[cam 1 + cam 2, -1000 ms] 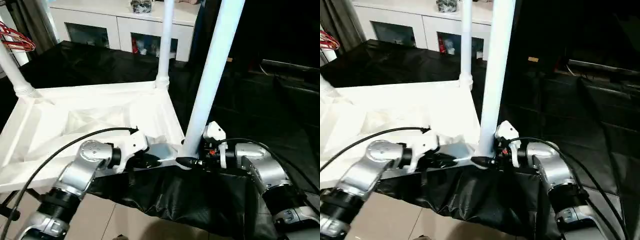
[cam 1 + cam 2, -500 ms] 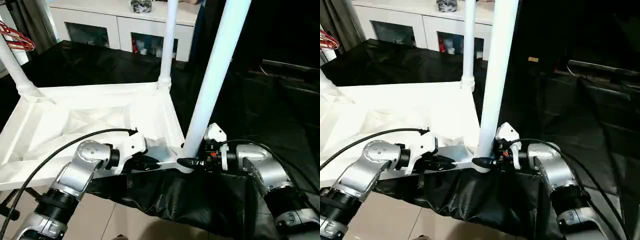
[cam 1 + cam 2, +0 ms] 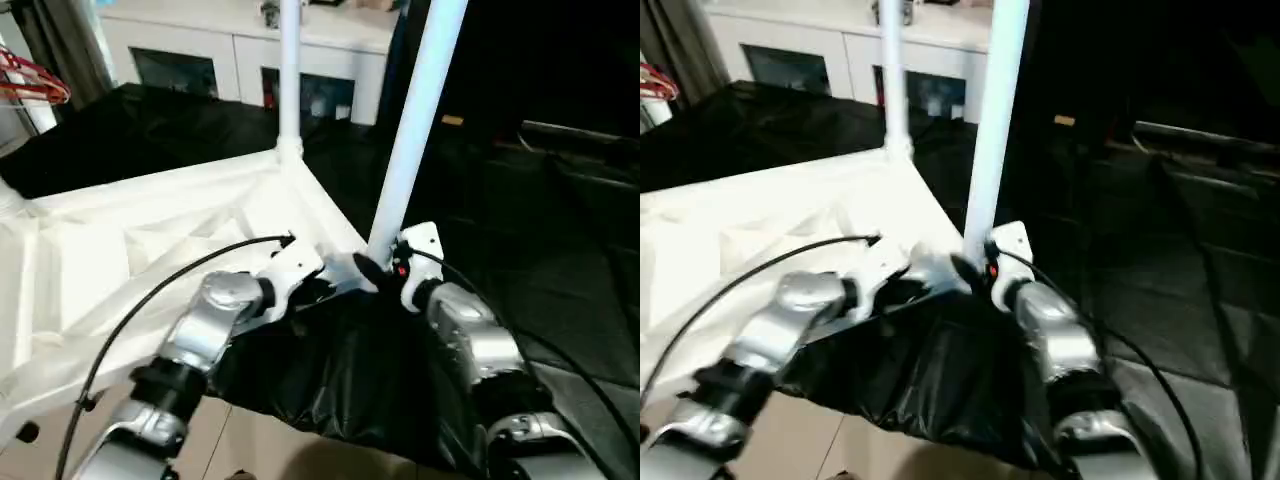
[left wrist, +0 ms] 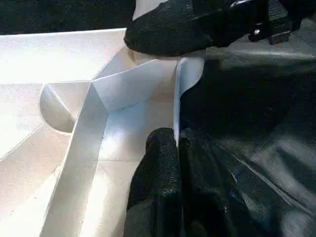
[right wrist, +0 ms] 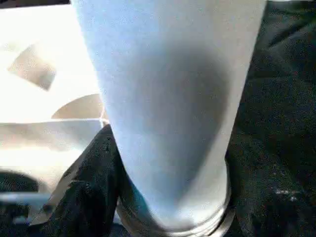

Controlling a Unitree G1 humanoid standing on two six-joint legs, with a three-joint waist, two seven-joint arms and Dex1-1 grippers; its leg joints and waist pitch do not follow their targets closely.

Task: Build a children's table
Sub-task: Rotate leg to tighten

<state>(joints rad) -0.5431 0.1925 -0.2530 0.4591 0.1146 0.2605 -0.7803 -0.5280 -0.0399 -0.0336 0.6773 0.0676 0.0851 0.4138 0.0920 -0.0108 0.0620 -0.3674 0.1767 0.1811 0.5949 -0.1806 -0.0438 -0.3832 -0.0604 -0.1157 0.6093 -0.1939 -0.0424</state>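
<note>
Since the earlier frame, tabletop swung round on the black cloth, near corner now pointing to the right, both arms turned with it.

In head views: near leg upright in its corner socket, far leg upright too; motion blur, so contact hard to judge.

Left wrist view: left gripper pinching the thin tabletop rim.

Right wrist view: right gripper spread around the leg base, probably gripping. Likely still twisting this leg into its socket.
</note>
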